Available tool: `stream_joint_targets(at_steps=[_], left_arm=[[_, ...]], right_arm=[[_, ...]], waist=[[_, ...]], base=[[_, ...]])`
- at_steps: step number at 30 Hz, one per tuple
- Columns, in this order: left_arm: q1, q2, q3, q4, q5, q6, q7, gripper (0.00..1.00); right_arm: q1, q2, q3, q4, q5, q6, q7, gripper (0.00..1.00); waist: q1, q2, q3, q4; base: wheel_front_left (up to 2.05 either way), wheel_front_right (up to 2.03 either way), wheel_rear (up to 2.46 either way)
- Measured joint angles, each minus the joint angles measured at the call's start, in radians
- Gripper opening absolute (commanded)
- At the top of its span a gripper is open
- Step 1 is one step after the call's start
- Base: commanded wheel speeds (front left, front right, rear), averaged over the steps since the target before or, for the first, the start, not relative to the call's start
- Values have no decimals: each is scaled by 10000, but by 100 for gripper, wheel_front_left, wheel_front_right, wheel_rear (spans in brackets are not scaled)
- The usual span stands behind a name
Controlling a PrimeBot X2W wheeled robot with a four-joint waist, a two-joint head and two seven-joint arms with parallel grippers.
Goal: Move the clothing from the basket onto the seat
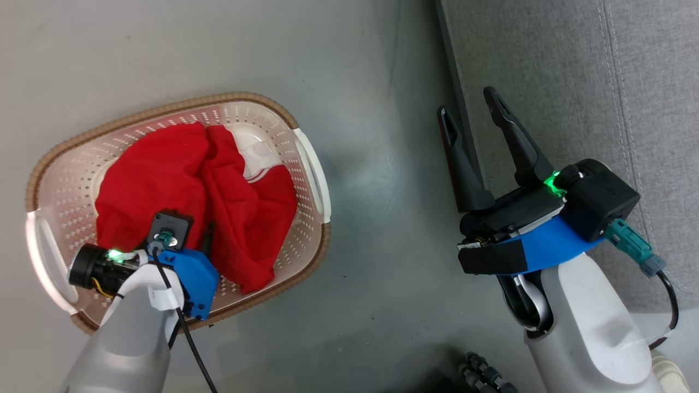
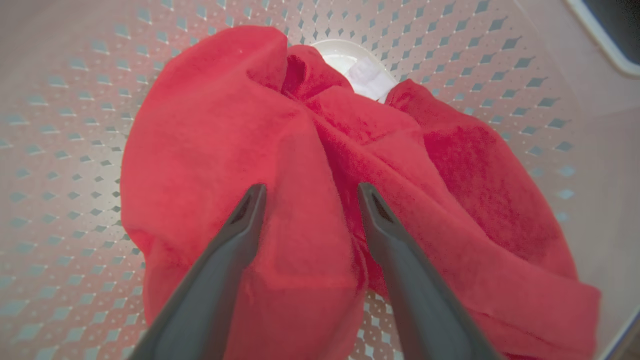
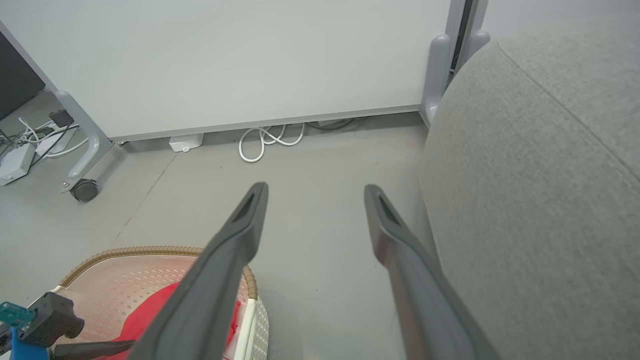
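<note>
we hold our left gripper (image 2: 311, 192) spread wide over the clothing (image 1: 191, 185) heaped in the basket (image 1: 164, 112), ready to pinch a fold; our right gripper (image 1: 467, 103) hangs wide and empty beside the seat (image 1: 546, 65).

There is one basket (image 1: 164, 109) on the left with two white handles (image 1: 315, 169). It holds one heap of red clothing (image 1: 158, 180) whose separate pieces cannot be counted, and one grey seat (image 1: 546, 71) stands on the right. Two grippers show, the left gripper (image 2: 310, 192) and the right gripper (image 1: 467, 103), each with two dark fingers (image 2: 220, 270). On the far floor (image 3: 315, 225) are one coil of white cable (image 3: 267, 142) and, further left, one caster wheel (image 3: 84, 190).
</note>
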Motion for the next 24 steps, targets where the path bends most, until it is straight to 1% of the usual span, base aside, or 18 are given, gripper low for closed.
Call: stream_joint_targets(at_steps=[5,6,12,14,15,16,17,24], left_arm=[[-275,121,-221,545,221,431,374,100],[-370,199,-418,750,428,673,558,100],[-627,360,-1014,1162,993,1095,1151,100],[-672,370,-1160,1250,1093,1160,1329,100],[-714,366,-1204,1287,1104,1168,1409,72],[-755,362,-1235,1313,1120,1168,1446,30],[-781,360,-1267,1331,1127,1166,1461,0],[-857,330,-1402,1450,1078,1001,1586,0]], right_arm=[[-14,0,113,-148,102,0,-8,100],[-15,0,165,-171,174,0,-8,100],[-17,0,255,-205,343,0,-8,100],[-17,0,263,-205,347,0,-8,100],[-17,0,261,-205,349,0,-8,100],[-16,0,261,-205,349,0,-8,100],[-16,0,259,-205,349,0,-8,100],[-17,0,276,-192,366,0,-8,100]], waist=[[-1,0,264,-173],[0,0,321,-218],[-1,0,429,-285],[-1,0,441,-287],[-1,0,446,-283],[-2,0,450,-279],[-1,0,451,-277],[-1,1,428,-235]], base=[[0,0,0],[0,0,0],[0,0,0],[0,0,0],[0,0,0],[0,0,0],[0,0,0],[0,0,0]])
